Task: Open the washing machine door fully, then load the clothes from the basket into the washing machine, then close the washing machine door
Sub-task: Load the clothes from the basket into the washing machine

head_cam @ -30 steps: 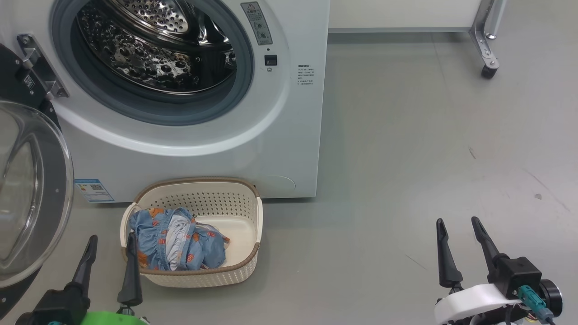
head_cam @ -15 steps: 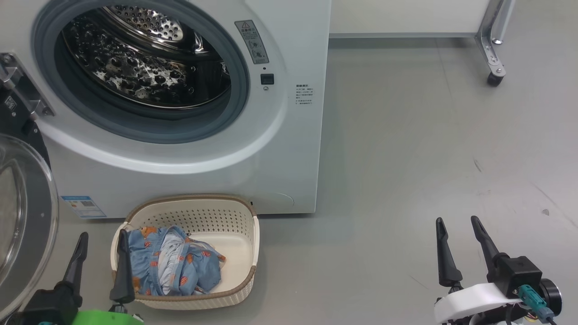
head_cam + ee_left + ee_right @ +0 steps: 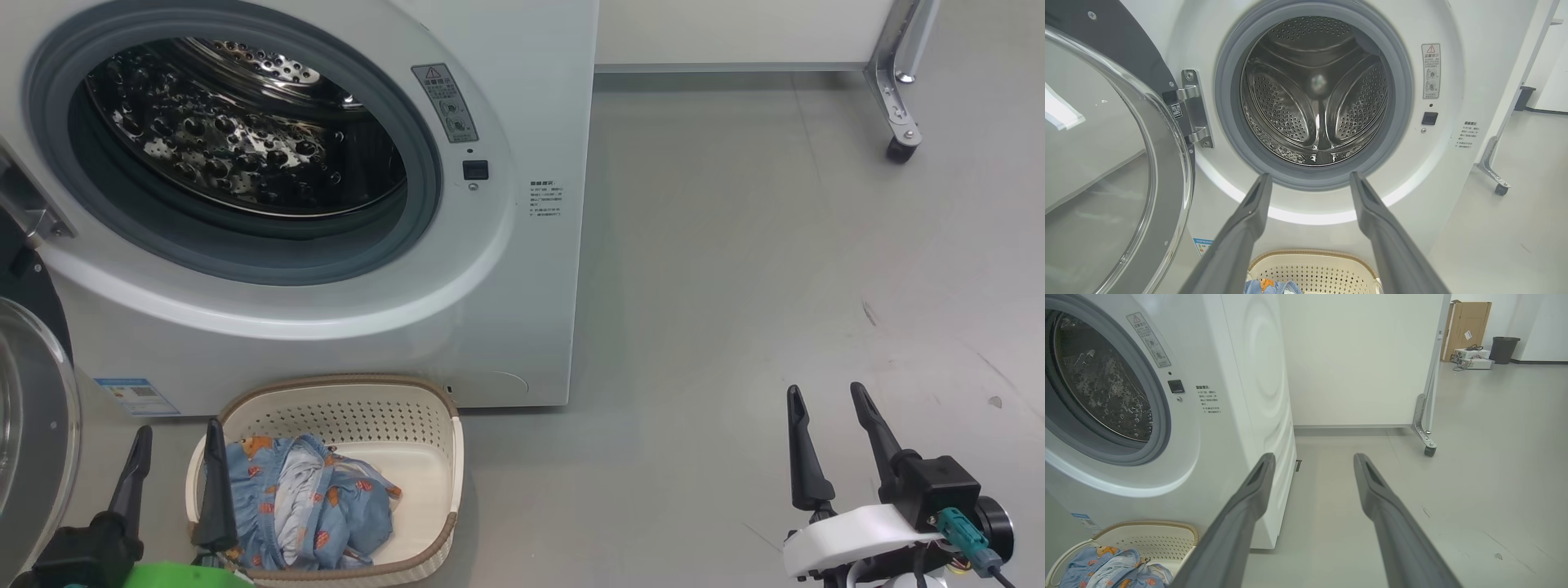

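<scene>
1. At the foot of the washing machine [image 3: 522,327], the basket [image 3: 454,457] holds the clothes [image 3: 302,510] in its left half.
2. The washing machine door [image 3: 1106,163] stands swung wide, so loading seems the step in hand.
3. The left gripper [image 3: 178,430], near the basket, and the right gripper [image 3: 824,392] are spread and empty.
4. Next, the left gripper probably needs to dip and close on the clothes.

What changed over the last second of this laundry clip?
The head camera moved: the washing machine and basket slid down and left together in its view, so neither was shifted. Nothing was grasped or released. The clothes stay in the basket, the washing machine door stays open, and the left gripper and right gripper stay open and empty.
</scene>
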You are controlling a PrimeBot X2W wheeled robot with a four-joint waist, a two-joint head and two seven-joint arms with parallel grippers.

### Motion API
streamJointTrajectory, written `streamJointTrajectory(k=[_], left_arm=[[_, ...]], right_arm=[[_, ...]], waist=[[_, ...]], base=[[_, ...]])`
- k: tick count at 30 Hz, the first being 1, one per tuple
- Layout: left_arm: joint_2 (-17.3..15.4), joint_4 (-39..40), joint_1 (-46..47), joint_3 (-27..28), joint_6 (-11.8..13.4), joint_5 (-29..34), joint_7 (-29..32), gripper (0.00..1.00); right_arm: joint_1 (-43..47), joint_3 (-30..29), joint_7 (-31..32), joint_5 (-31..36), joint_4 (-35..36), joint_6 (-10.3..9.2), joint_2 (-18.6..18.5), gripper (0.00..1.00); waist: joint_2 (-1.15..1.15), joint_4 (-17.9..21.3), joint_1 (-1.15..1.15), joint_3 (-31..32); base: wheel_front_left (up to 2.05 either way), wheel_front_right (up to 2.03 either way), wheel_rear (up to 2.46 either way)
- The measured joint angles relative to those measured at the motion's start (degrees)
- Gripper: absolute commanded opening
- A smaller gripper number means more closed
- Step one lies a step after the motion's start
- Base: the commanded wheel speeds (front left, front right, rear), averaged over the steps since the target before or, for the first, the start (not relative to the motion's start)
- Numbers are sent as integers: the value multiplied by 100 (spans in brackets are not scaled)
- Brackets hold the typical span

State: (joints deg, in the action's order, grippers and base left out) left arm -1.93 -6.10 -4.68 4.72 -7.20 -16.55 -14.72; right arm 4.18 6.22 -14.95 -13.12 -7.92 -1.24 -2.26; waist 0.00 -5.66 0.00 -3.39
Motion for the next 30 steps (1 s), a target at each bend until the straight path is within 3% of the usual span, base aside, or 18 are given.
streamJointTrajectory(k=[30], left_arm=[[-1,-77,-1,-238,0,-196,0,100]], right_arm=[[-27,57,0,-8,14,9,-1,100]], waist=[[0,54,0,-268]], base=[[6,-6,0]])
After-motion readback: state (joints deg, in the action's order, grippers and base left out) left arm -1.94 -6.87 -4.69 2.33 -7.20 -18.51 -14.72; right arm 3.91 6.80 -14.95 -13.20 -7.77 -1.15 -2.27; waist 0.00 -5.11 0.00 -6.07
